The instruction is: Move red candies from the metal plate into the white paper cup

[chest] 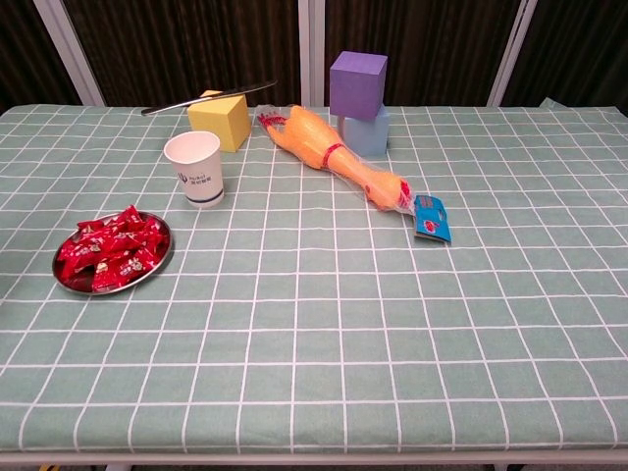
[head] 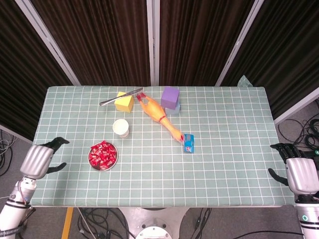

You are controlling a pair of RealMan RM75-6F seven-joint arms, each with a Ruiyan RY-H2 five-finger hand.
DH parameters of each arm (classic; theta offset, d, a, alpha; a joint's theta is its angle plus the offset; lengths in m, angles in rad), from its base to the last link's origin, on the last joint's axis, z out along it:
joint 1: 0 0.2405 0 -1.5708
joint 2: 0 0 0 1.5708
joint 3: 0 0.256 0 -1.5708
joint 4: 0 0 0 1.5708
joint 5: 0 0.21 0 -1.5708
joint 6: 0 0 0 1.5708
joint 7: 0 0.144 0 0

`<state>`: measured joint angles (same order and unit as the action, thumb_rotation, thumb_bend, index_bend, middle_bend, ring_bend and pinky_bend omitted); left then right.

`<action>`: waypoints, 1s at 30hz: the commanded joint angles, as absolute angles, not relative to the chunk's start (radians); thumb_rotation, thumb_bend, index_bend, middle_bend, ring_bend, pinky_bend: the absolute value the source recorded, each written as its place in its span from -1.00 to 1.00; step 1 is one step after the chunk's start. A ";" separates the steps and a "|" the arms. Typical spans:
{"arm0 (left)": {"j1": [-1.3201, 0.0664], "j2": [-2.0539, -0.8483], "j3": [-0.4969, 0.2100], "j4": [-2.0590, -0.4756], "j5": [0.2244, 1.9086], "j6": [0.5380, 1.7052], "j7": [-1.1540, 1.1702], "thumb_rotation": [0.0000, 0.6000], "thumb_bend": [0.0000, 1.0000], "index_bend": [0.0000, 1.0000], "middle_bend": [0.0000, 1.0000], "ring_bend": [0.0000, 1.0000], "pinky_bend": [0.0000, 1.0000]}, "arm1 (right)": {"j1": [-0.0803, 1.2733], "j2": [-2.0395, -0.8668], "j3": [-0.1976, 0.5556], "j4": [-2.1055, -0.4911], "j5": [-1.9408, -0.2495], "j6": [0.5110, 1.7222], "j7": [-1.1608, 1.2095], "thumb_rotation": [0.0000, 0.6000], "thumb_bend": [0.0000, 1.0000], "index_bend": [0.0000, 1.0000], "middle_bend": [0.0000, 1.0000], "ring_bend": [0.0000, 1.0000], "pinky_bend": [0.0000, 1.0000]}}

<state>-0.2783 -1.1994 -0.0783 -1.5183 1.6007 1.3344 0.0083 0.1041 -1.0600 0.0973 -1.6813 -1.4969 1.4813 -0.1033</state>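
Observation:
A round metal plate heaped with red candies sits on the left of the table. Just behind it stands an upright white paper cup. In the head view my left hand hovers over the table's left edge, left of the plate, fingers apart and empty. My right hand hangs off the table's right edge, fingers apart, holding nothing. Neither hand shows in the chest view.
Behind the cup a yellow block carries a metal knife. An orange rubber chicken lies diagonally mid-table, with a small blue packet at its near end. A purple block is stacked on a pale blue one.

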 commanded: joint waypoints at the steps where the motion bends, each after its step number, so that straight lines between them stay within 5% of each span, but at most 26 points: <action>1: -0.373 -1.218 -0.082 -1.480 1.647 1.231 -0.009 1.00 -0.67 -0.24 -0.14 0.52 0.90 | 0.104 -1.057 0.097 -1.688 -1.496 1.482 -0.111 1.00 -0.79 -0.48 -0.49 -0.61 -0.32; 12: -0.507 -1.310 -0.079 -1.488 1.543 0.989 0.211 1.00 -0.65 -0.28 -0.14 0.57 1.00 | 0.110 -1.055 0.098 -1.707 -1.487 1.473 -0.130 1.00 -0.79 -0.48 -0.49 -0.61 -0.32; 30: -0.570 -1.447 -0.080 -1.462 1.320 0.897 0.452 1.00 -0.53 -0.23 -0.06 0.68 1.00 | 0.111 -1.059 0.096 -1.693 -1.467 1.460 -0.114 1.00 -0.79 -0.48 -0.49 -0.61 -0.31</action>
